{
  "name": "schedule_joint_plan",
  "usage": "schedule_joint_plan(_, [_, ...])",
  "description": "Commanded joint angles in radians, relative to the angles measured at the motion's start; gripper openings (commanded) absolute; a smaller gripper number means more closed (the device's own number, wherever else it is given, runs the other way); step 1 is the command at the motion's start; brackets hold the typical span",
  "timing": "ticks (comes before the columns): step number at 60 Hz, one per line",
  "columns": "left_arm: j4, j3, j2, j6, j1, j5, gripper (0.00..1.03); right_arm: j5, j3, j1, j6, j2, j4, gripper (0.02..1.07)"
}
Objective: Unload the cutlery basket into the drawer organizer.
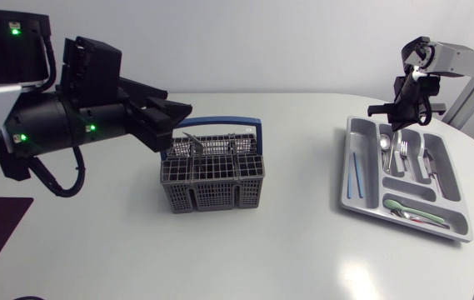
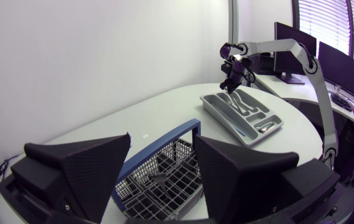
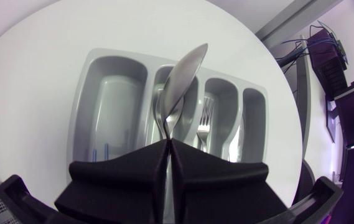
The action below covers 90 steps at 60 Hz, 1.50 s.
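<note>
The grey wire cutlery basket [image 1: 212,173] with a blue handle [image 2: 164,138] stands mid-table, with one metal piece [image 2: 159,180] still inside. My left gripper [image 1: 178,121] hovers open over its back left corner; in the left wrist view the gripper [image 2: 162,138] has the basket below, between its wide-apart fingers. The grey drawer organizer [image 1: 349,196] lies at the right. Above its far end my right gripper [image 1: 396,123] is shut on a spoon [image 3: 186,68], whose bowl points out ahead of the fingertips [image 3: 158,158] over the spoon compartment.
In the organizer lie blue sticks [image 1: 353,175], a spoon [image 1: 384,143], forks [image 1: 403,154], knives [image 1: 432,167] and green-handled pieces [image 1: 407,208] in the front cross compartment. Bare white tabletop [image 1: 303,167] separates basket and organizer. The table's curved edge runs just right of the organizer.
</note>
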Motion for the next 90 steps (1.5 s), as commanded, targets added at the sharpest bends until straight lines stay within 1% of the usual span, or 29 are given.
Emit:
schedule_joint_plan(1, [-0.001,-0.034,-0.017,0.014,0.008,0.012,0.91,0.025,0.044,0.003,0.037,0.06,-0.033,0.08])
schedule_joint_plan(14, [-0.015,-0.027,-0.029,0.013,0.016,0.02,0.91,0.044,0.12,-0.008,0.043,0.146,-0.078,0.08])
schedule_joint_plan(31, [-0.018,-0.031,-0.04,0.013,0.039,0.04,0.91,0.063,0.177,-0.022,0.042,0.22,-0.101,0.08])
schedule_joint_plan(41, [-0.021,-0.027,-0.043,0.011,0.041,0.045,0.91,0.065,0.191,-0.022,0.04,0.246,-0.105,0.08])
schedule_joint_plan(43, [-0.021,-0.027,-0.045,0.011,0.041,0.045,0.91,0.063,0.194,-0.021,0.042,0.249,-0.113,0.11])
schedule_joint_plan(45, [-0.021,-0.027,-0.045,0.011,0.041,0.045,0.91,0.062,0.195,-0.017,0.042,0.253,-0.119,0.18])
schedule_joint_plan(49, [-0.021,-0.026,-0.045,0.011,0.041,0.045,0.91,0.057,0.191,-0.008,0.04,0.252,-0.128,0.29])
schedule_joint_plan(55, [-0.024,-0.024,-0.046,0.01,0.041,0.045,0.91,0.044,0.172,0.001,0.04,0.227,-0.131,0.55])
schedule_joint_plan(60, [-0.025,-0.023,-0.046,0.008,0.041,0.045,0.91,0.022,0.151,0.001,0.043,0.194,-0.122,0.67])
schedule_joint_plan(63, [-0.025,-0.023,-0.048,0.008,0.041,0.045,0.91,0.013,0.125,0.001,0.042,0.161,-0.111,0.72])
schedule_joint_plan(73, [-0.025,-0.023,-0.052,0.007,0.041,0.043,0.91,-0.004,-0.068,-0.001,0.023,-0.012,0.033,0.72])
schedule_joint_plan(78, [-0.027,-0.021,-0.054,0.007,0.041,0.045,0.91,-0.03,-0.18,0.001,-0.003,-0.122,0.117,0.72])
schedule_joint_plan(83, [-0.033,-0.02,-0.054,0.01,0.039,0.043,0.91,-0.091,-0.291,0.001,-0.036,-0.231,0.203,0.72])
schedule_joint_plan(85, [-0.039,-0.018,-0.054,0.011,0.039,0.043,0.91,-0.119,-0.338,0.001,-0.058,-0.277,0.234,0.74])
schedule_joint_plan(90, [-0.048,-0.015,-0.054,0.013,0.038,0.045,0.91,-0.208,-0.449,0.01,-0.099,-0.38,0.3,0.75])
